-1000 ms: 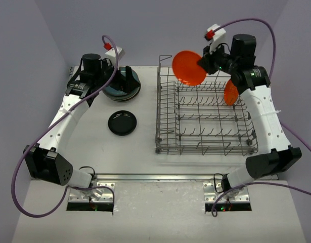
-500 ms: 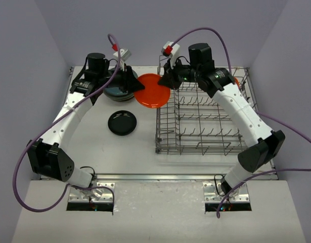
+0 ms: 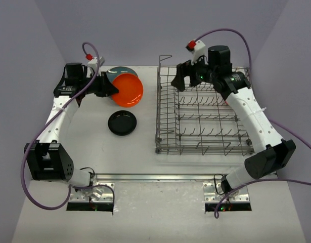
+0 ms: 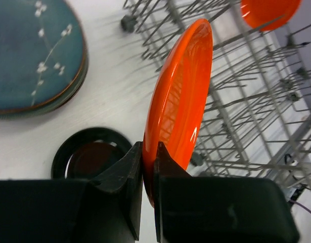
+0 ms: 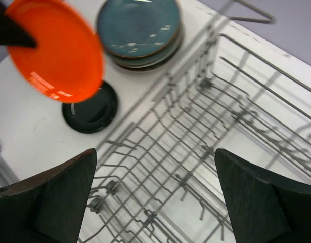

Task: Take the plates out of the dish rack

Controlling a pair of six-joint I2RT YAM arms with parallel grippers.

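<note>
Nearest me, the black plate (image 3: pixel 122 123) lies flat on the table (image 3: pixel 145 162), just left of the dish rack (image 3: pixel 206 150). Behind it, the left gripper (image 4: pixel 149 152) is clamped on the rim of the orange plate (image 3: pixel 127 90), jaws pinched tight on the edge. That's the change. A second ago the right arm held this plate over the rack's far end, half a second ago both arms met at the rack's far-left corner, and now I see the handover is done and the plate is clear of the rack. From above it overlaps the near edge of the teal stack (image 3: pixel 120 72); I can't tell whether it's touching. The right gripper (image 5: pixel 155 152) is over the far-left part of the rack, fingers wide apart, carrying nothing. Most of the rack's tines are bare. The left wrist view shows a second orange plate (image 4: pixel 269 10) standing at the far side of the rack; in the top view the right arm hides it. My read: one plate left to place, one to pull, task nearly done.
</note>
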